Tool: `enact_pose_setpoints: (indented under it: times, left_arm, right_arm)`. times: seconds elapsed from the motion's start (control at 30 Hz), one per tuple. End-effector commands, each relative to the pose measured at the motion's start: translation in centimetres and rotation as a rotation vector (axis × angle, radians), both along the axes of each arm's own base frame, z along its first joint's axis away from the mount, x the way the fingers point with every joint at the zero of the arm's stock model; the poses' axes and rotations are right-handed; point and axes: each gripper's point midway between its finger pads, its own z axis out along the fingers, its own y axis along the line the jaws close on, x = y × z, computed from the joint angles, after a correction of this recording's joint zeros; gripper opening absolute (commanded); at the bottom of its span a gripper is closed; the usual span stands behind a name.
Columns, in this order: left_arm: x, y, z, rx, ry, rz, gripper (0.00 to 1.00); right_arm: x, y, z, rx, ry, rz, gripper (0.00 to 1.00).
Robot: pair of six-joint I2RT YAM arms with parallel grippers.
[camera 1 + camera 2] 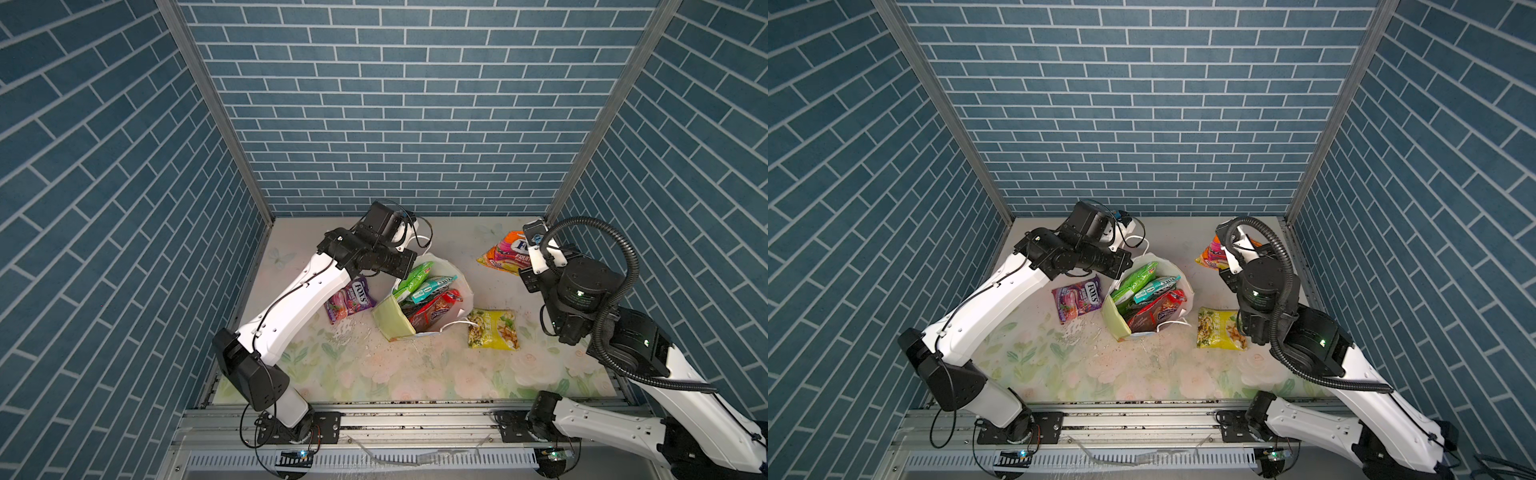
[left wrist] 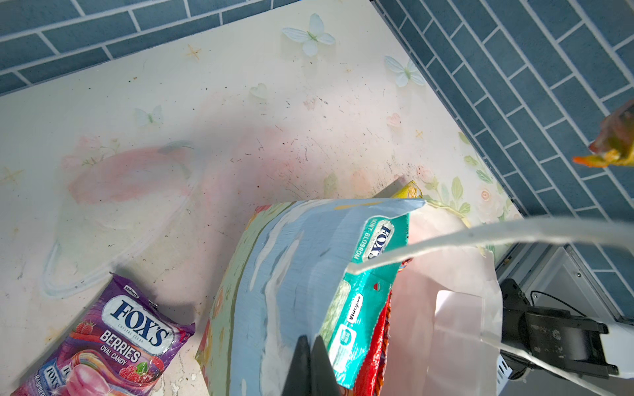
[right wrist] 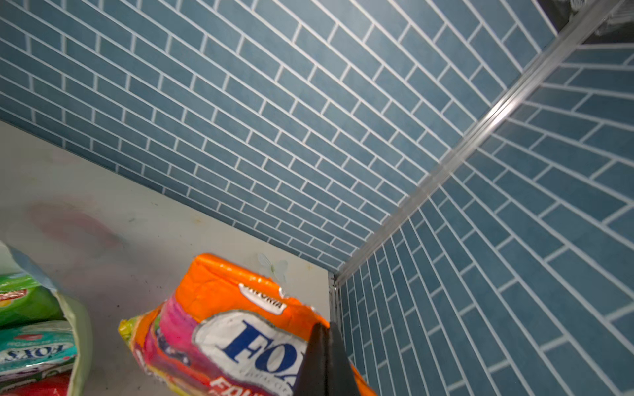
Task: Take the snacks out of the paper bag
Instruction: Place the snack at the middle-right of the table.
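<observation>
The paper bag [image 1: 394,323] stands mid-bench [image 1: 415,374] with snacks [image 1: 434,287] inside. The left tool [image 2: 310,360] is pinched onto the rim of its printed wall. The right tool [image 3: 324,356] clamps the orange Fox's packet [image 3: 240,308], seemingly lifted, near the far right corner. A purple packet [image 1: 351,299] and a yellow packet [image 1: 492,329] flank the bag.

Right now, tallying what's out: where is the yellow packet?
In both top views the yellow packet lies flat on the table beside the paper bag, on the robot's right.

Glossy plastic orange packet [image 1: 503,251], purple packet [image 1: 351,300]; matt paper bag [image 1: 392,322]; scuffed tabletop [image 1: 415,365].
</observation>
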Motion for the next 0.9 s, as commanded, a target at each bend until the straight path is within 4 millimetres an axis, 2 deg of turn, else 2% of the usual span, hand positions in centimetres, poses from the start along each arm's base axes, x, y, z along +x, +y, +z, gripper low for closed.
enact_pose_setpoints:
  times: [0.0,0.13,0.23,0.5,0.63,0.73,0.87]
  left_arm:
    - [-0.1,0.4,0.8,-0.009,-0.018,0.003,0.00]
    - [-0.5,0.7,0.6,-0.003,-0.017,0.007,0.00]
    - [-0.7,1.0,0.5,0.002,-0.018,0.010,0.00]
    - [-1.1,1.3,0.5,-0.002,-0.022,0.008,0.00]
    - [-1.2,1.4,0.3,0.002,-0.022,0.008,0.00]
    - [-1.3,1.5,0.2,0.003,-0.020,0.008,0.00]
    - [-1.4,1.4,-0.1,0.010,-0.020,0.003,0.00]
  right_arm:
    - [-0.2,-2.1,-2.8,0.119,0.145,-0.078,0.00]
    - [1.1,-1.0,-7.5,0.187,0.369,-0.091,0.00]
    - [2.1,0.7,-10.1,0.261,0.487,-0.068,0.00]
    - [4.9,2.7,-14.0,0.371,0.637,-0.072,0.00]
    - [6.9,3.8,-16.3,0.472,0.672,-0.060,0.00]
    - [8.7,4.9,-17.5,0.595,0.673,-0.027,0.00]
    - [10.9,5.8,-19.0,0.675,0.694,-0.014,0.00]
